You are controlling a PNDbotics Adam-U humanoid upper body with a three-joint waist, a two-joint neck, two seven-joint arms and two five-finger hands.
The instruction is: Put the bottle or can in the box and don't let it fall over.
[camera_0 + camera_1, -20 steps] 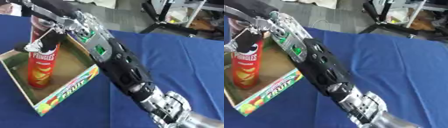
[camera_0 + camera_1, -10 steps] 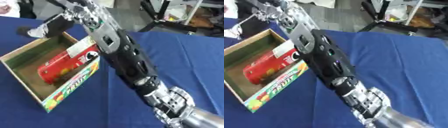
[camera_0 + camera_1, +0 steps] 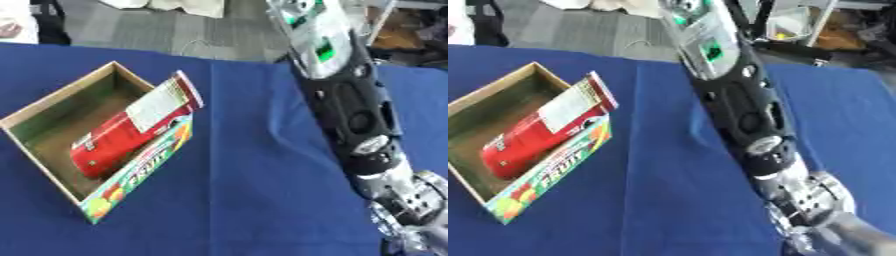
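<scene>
The can (image 3: pixel 131 132) is in the box (image 3: pixel 144 167), but it is not standing. It lies slanted, low end down on the box floor, high end propped on the rim of the printed side wall and poking out over it.

The right arm (image 3: pixel 346 100) runs up from the lower right and out over the top edge. The right robot hand sits beyond that edge, so whether its fingers are spread or closed, I cannot tell. It is not on the can, that much is clear. The left robot hand shows nowhere.

Here is the relation that matters: from where the arm leaves the picture, the can lies down and well off to the robot's left, with open blue bench (image 3: pixel 254 190) between them. Only the right arm is anywhere near it.

The can's long axis runs diagonally, from near-left and low to far-right and high. The raised end points towards the arm side, so that is the end closest to the robot hand. By my reading, any rescue means reaching back left and down to that propped end and tipping it upright.
</scene>
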